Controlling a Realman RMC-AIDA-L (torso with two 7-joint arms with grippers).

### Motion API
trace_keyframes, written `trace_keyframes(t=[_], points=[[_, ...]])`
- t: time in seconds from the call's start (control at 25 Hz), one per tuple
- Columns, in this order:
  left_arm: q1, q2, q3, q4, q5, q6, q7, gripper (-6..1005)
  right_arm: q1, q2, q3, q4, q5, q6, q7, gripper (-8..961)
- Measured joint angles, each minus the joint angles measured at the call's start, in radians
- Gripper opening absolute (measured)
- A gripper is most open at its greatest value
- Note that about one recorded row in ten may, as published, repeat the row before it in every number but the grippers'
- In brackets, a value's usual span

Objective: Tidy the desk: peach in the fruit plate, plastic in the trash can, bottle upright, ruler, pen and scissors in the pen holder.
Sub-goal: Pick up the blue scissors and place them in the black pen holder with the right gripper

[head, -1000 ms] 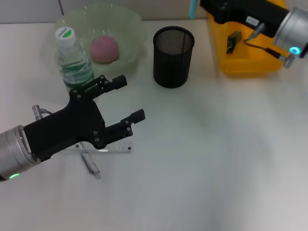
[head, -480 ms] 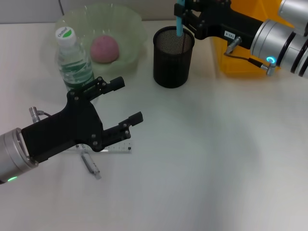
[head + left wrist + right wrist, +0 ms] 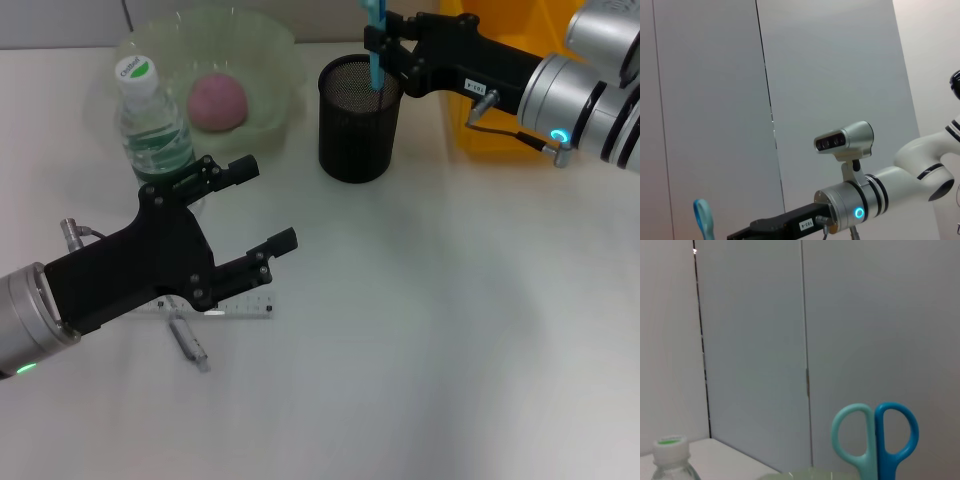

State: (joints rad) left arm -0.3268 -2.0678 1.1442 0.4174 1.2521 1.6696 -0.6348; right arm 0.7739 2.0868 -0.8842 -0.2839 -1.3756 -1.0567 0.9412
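A: Progress first, taking the black mesh pen holder (image 3: 360, 118) as the landmark. What is settled?

B: Largest first: the yellow plastic trash can (image 3: 505, 110) sits to the holder's right, half hidden by the right arm, so I cannot tell what is inside it. The pale green translucent fruit plate (image 3: 262, 45) stands left of the holder with the pink peach (image 3: 217, 101) lying in it, so that step looks done. The clear water bottle with the green-and-white cap (image 3: 150, 125) stands upright, further left of the holder and just beside the plate; done too, I would judge.

A: And what remains?

B: The blue-handled scissors (image 3: 375, 42) hang blades-down over the holder's mouth, handles up, not yet released. The clear plastic ruler (image 3: 240, 309) and the grey pen (image 3: 188, 342) lie on the white surface (image 3: 440, 340), well to the near left of the holder, partly under the left arm. No loose plastic shows.

A: The jaws?

B: The right gripper (image 3: 388, 45) is just above the holder's far rim, its jaws closed narrow on the scissors below the handles. The left gripper (image 3: 268, 203) hovers left of the holder and nearer than it, close to the bottle, its jaws spread wide and holding nothing.
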Motion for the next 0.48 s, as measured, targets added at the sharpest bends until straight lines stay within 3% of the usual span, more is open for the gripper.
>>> trace_keyframes(t=[0.48], points=[[-0.001, -0.003, 0.000, 0.000, -0.005, 0.000, -0.003, 754, 0.016, 0.001, -0.015, 0.008, -0.001, 0.044, -0.001, 298]])
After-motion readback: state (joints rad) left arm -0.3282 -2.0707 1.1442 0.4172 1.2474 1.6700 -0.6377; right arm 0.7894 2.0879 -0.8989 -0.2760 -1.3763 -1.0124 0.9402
